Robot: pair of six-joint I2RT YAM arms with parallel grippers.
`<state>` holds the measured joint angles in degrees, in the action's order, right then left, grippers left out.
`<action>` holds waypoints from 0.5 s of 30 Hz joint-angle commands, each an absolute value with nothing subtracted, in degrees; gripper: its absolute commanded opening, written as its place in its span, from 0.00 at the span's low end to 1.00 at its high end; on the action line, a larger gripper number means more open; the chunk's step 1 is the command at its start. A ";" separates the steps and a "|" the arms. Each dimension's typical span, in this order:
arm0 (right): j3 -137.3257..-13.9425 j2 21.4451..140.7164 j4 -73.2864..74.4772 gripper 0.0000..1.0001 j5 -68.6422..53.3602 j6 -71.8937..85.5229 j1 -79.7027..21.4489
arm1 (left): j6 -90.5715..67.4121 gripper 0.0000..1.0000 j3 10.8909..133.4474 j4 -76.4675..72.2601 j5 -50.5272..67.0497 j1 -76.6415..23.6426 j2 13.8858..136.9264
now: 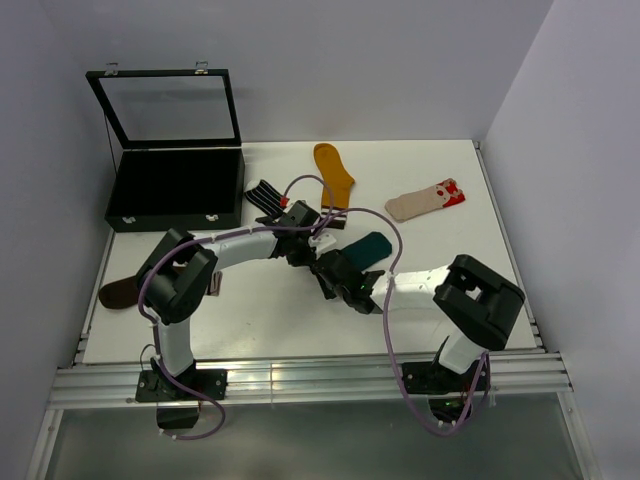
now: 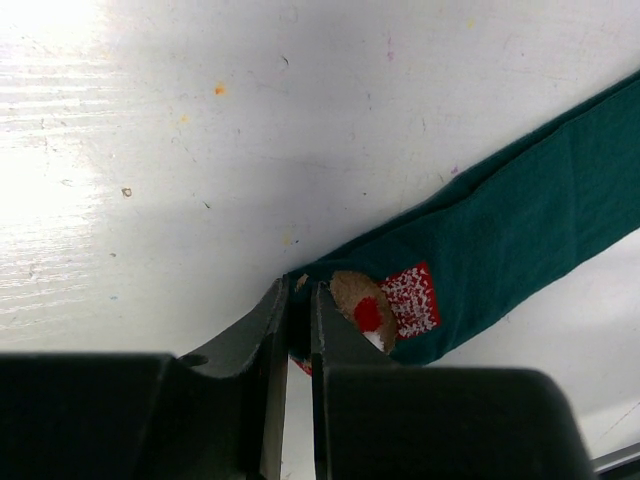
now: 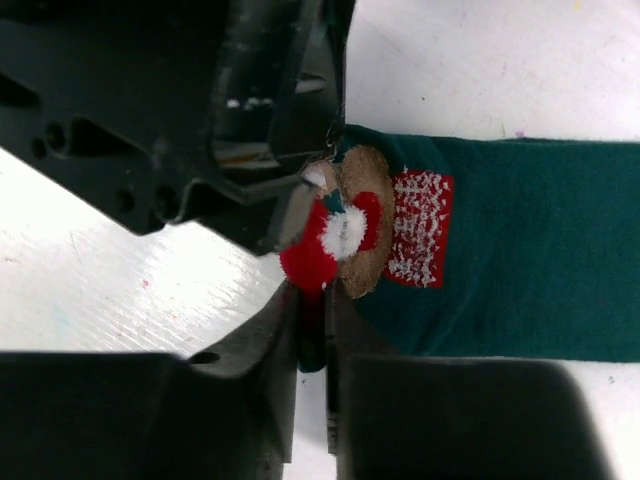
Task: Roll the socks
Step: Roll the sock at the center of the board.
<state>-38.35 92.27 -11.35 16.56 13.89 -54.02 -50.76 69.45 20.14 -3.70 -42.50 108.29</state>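
The dark teal sock (image 1: 372,247) lies mid-table with its red-white figure end toward the arms. My left gripper (image 1: 312,250) is shut on one corner of that end; in the left wrist view its jaws (image 2: 298,292) pinch the teal sock (image 2: 520,230) beside the figure (image 2: 385,305). My right gripper (image 1: 336,274) meets it from the near side. In the right wrist view it (image 3: 312,305) is shut on the teal sock's (image 3: 530,260) edge, just under the red pompom (image 3: 315,258). The two grippers nearly touch.
A mustard sock (image 1: 333,172), a black-and-white striped sock (image 1: 264,194) and a beige sock (image 1: 425,200) lie at the back. A brown sock (image 1: 120,293) sits at the left edge. A black case (image 1: 175,185) with its lid raised stands back left.
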 commanded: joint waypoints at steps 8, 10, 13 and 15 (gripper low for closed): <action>-34.03 89.56 -10.80 0.00 5.30 22.67 -49.23 | -56.85 0.41 64.87 17.32 -7.38 -41.22 101.61; -32.61 89.03 -13.18 0.00 -1.73 24.77 -45.38 | -58.00 0.55 63.81 16.09 -8.08 -40.78 99.33; -29.54 88.95 -17.13 0.00 -11.20 27.50 -39.58 | -59.85 0.68 61.70 14.16 -8.17 -40.34 96.69; -28.83 89.99 -20.19 0.00 -15.97 28.82 -37.10 | -60.82 0.69 60.12 13.01 -7.82 -40.25 95.54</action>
